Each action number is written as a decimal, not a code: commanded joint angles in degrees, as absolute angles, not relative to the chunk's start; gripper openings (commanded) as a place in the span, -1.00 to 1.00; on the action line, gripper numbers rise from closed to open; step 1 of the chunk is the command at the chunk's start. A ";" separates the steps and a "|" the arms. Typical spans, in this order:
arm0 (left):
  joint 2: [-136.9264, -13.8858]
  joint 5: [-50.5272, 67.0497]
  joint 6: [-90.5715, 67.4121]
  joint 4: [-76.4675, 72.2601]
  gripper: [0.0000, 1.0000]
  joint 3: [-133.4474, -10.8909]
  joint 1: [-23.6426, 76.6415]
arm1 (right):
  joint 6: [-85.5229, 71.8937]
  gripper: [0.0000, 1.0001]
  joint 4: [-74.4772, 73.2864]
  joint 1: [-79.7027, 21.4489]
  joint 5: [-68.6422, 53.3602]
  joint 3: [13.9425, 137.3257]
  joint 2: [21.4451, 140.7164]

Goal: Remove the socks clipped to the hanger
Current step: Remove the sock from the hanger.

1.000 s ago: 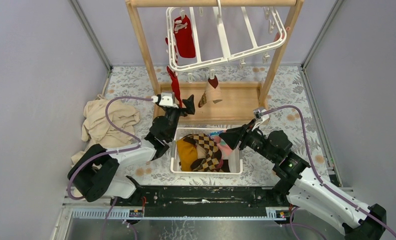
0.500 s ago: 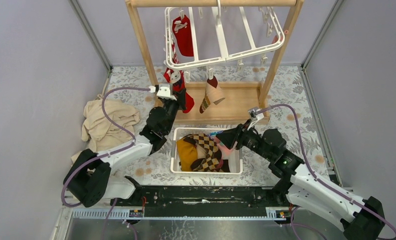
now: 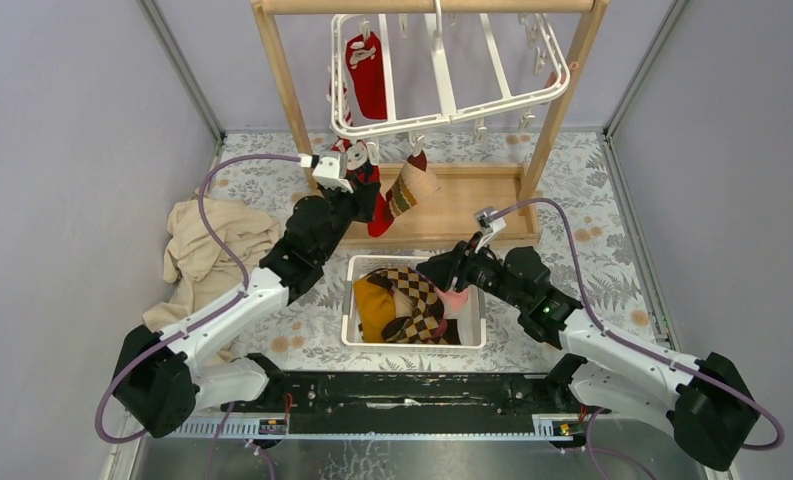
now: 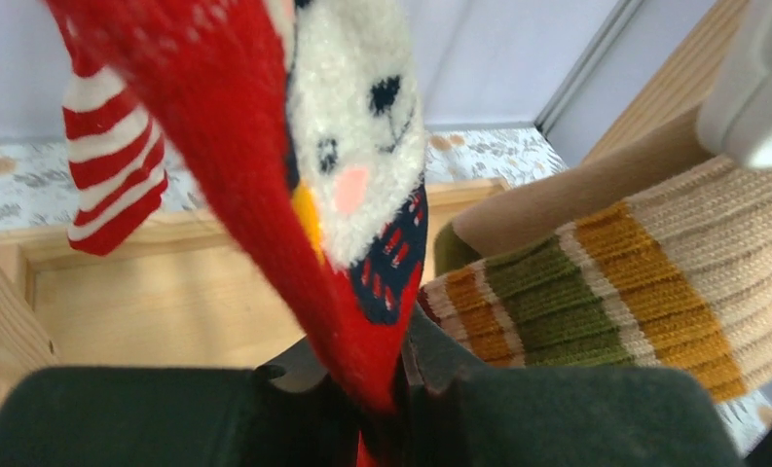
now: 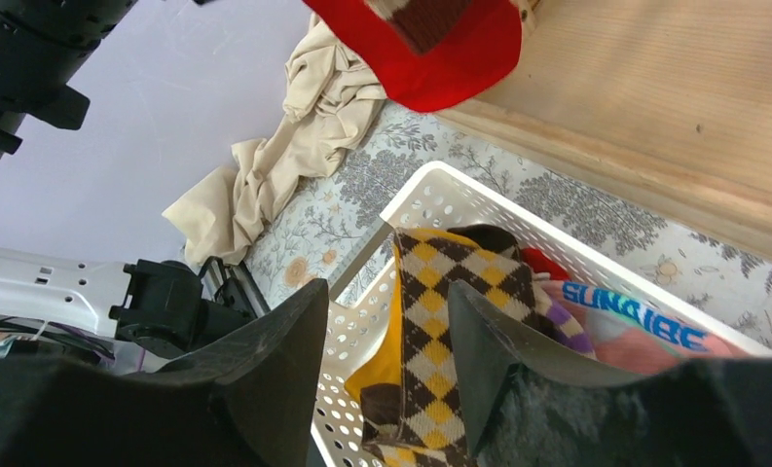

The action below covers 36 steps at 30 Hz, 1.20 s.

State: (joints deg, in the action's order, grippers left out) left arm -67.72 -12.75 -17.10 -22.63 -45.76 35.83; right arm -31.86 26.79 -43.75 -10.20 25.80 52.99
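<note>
The left end effector (image 3: 365, 188) is raised to the near-left corner of the hanger (image 3: 452, 115) and is closed down on a red sock (image 4: 265, 146). In the left wrist view the cloth runs straight down between the two fingers, pinched there. That sock has a white animal face knitted on it, and its upper end leads up out of the wrist view, so whether a clip has hold of it cannot be told. Just beside it on the right hangs a tan sock (image 3: 409, 190) with green and orange bands, tilted. A red-white striped sock (image 4: 109, 165) dangles farther back on the left. Another red sock (image 3: 367, 70) hangs at the far-left corner of the hanger, which hangs from the wooden rack (image 3: 282, 90).

The right end effector (image 3: 440, 272) hovers over the white basket (image 3: 412, 345) near the middle of the table's (image 3: 592, 200) near edge — its jaws stand apart with nothing between them. An argyle sock (image 5: 459, 292), a mustard sock (image 3: 372, 310) and a pink one lie in the basket. A beige cloth (image 3: 212, 245) lies crumpled at the table's left edge.
</note>
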 commanded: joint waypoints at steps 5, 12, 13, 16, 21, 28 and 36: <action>-62.58 -8.70 -24.27 -10.44 -0.58 -47.48 35.46 | -29.40 0.32 39.00 -46.67 -11.11 33.99 60.84; -58.53 -6.36 -26.65 -6.34 -0.56 -47.24 35.51 | -26.16 0.49 40.78 -51.04 -10.94 40.11 69.52; -58.07 -6.06 -26.90 -5.77 -0.56 -47.28 35.50 | -25.70 0.52 40.78 -51.45 -10.61 40.71 70.52; -56.60 -4.77 -27.60 -4.57 -0.56 -47.36 35.51 | -24.39 0.69 40.99 -52.22 -9.78 41.83 73.07; -54.93 -2.90 -28.54 -3.07 -0.55 -48.05 35.51 | -22.12 0.99 43.48 -52.38 -9.19 42.28 75.71; -54.15 -0.81 -29.19 -1.58 -0.54 -48.97 35.51 | -19.46 0.99 44.88 -52.38 -6.58 44.20 78.39; -53.90 -0.26 -30.24 -2.27 -0.53 -48.52 35.50 | -20.11 0.88 44.13 -52.38 -9.25 48.91 83.42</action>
State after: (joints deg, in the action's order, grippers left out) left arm -54.70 -1.56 -29.34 -2.07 -47.03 35.83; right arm -21.10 40.69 -52.03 -8.47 45.17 82.04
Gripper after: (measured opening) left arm 0.230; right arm 0.981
